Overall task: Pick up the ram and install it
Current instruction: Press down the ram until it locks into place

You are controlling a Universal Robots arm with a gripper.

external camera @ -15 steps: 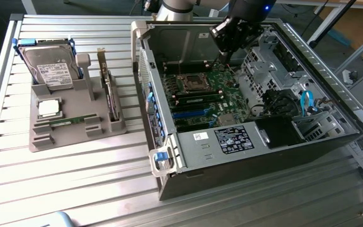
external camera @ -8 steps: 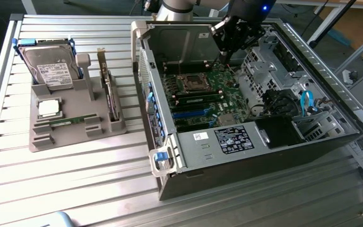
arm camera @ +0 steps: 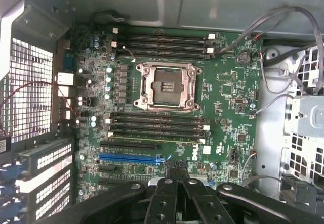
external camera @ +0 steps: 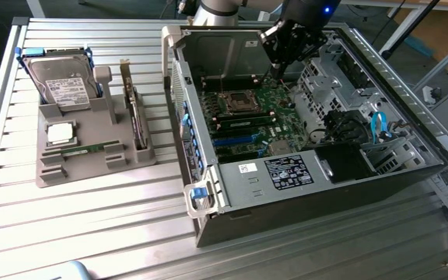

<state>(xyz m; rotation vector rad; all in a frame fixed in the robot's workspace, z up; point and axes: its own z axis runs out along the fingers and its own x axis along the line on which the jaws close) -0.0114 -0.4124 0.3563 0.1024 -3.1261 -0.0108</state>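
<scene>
Hovering with its fingers together over the motherboard (external camera: pixel 255 114), the gripper (external camera: pixel 277 69) is holding nothing, while the ram (external camera: pixel 84 150) is lying uncollected in the holder (external camera: pixel 91 169) at nine o'clock.

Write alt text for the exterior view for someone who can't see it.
A robot arm's gripper, jaws shut, hangs over the motherboard inside an open computer case. On the exterior view's left, a grey tray holds a hard drive and the ram.
</scene>
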